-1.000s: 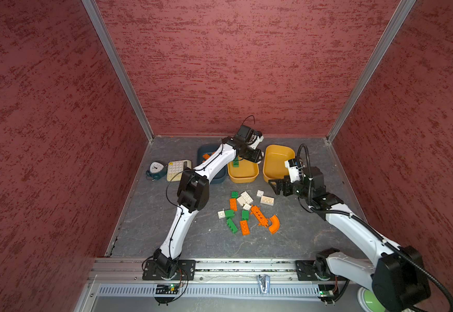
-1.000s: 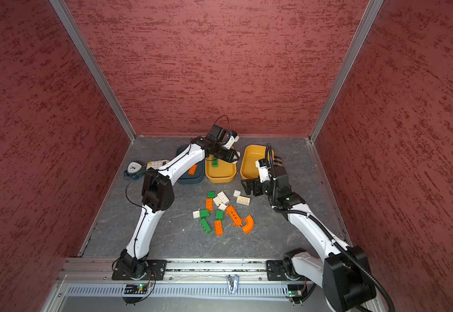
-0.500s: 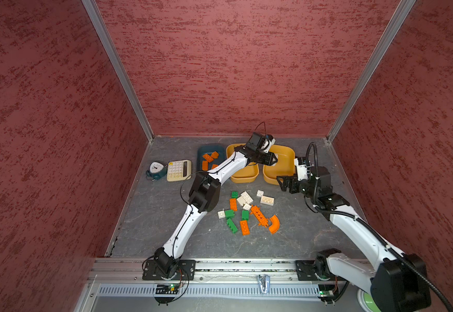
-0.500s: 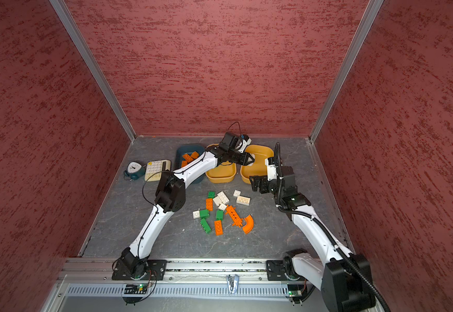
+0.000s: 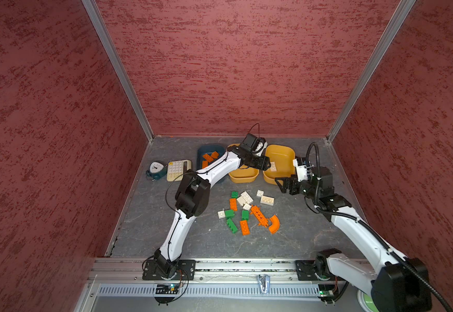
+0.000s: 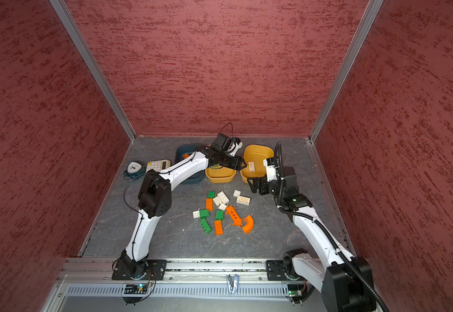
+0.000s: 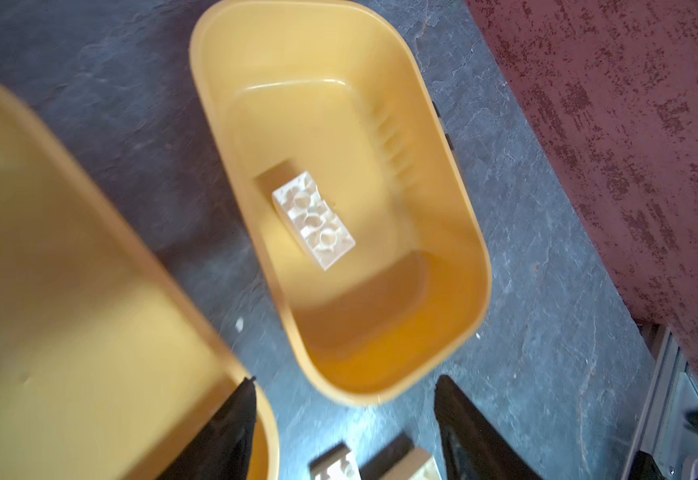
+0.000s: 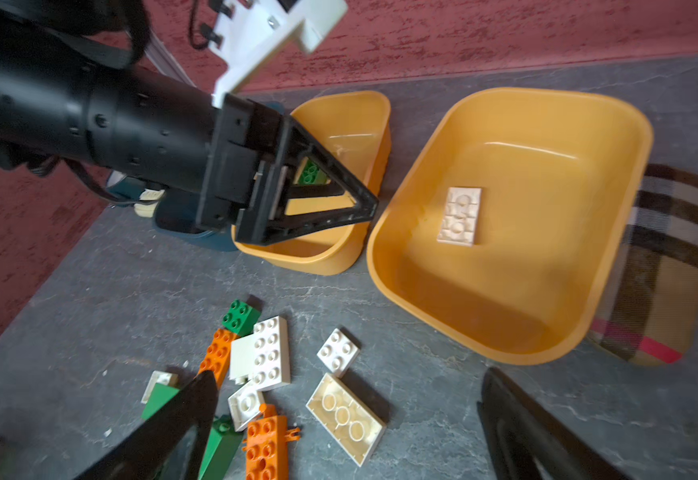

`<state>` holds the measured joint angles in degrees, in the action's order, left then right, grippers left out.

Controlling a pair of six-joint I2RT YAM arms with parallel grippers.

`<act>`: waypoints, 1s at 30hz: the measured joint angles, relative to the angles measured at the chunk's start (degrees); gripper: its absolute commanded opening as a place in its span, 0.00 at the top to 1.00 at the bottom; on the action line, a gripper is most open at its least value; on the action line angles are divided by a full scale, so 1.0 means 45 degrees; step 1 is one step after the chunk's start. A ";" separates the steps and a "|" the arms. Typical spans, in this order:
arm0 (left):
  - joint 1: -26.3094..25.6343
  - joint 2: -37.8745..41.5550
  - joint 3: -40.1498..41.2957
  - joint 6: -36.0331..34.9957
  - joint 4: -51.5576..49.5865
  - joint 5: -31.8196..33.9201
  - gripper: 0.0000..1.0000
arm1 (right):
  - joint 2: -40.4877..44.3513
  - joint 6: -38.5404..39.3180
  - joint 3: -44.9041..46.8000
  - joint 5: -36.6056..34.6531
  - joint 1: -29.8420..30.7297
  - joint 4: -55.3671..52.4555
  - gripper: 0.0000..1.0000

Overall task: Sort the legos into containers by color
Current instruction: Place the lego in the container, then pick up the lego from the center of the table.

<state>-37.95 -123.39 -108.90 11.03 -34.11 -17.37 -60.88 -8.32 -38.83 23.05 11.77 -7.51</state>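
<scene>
Overhead, the left claw point(image 5: 265, 163) hangs above the gap between the two mustard tubs, its jaws apart and holding nothing. Beyond it a cream brick point(image 7: 313, 220) lies studs-down on the floor of the right-hand mustard tub point(image 8: 526, 291). The middle mustard tub point(image 5: 243, 177) holds a green brick point(image 8: 312, 174), and the teal tub point(image 5: 211, 147) holds orange bricks point(image 5: 209, 157). The right claw point(image 5: 281, 183) hovers by that right-hand tub's near wall, jaws spread wide and empty. Loose legos point(image 5: 247, 197) in orange, green and cream lie clustered on the table point(image 5: 166, 229), among them an orange arc point(image 5: 274, 223).
</scene>
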 measured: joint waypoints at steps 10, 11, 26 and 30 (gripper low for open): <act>-0.0029 0.5916 0.7344 -0.0452 -0.0704 0.1030 0.31 | -0.0044 0.0053 0.0015 0.1948 0.0175 0.0068 0.01; -0.0039 0.6212 0.7800 -0.0593 -0.0908 0.1107 0.31 | -0.0044 0.0058 0.0024 0.2050 0.0219 0.0097 0.01; 0.0403 0.7839 1.0860 -0.5542 -0.3609 0.1651 0.38 | -0.0044 0.0345 0.0325 0.2443 0.1239 0.0272 0.01; 0.0510 0.7582 1.1264 -0.6295 -0.3390 0.1885 0.40 | -0.0044 0.0437 0.0325 0.2346 0.1268 0.0272 0.01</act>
<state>-35.66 -89.27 -58.22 -17.30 -49.36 -8.88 -61.08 -6.35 -37.36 33.61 17.47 -6.28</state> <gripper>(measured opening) 0.604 0.990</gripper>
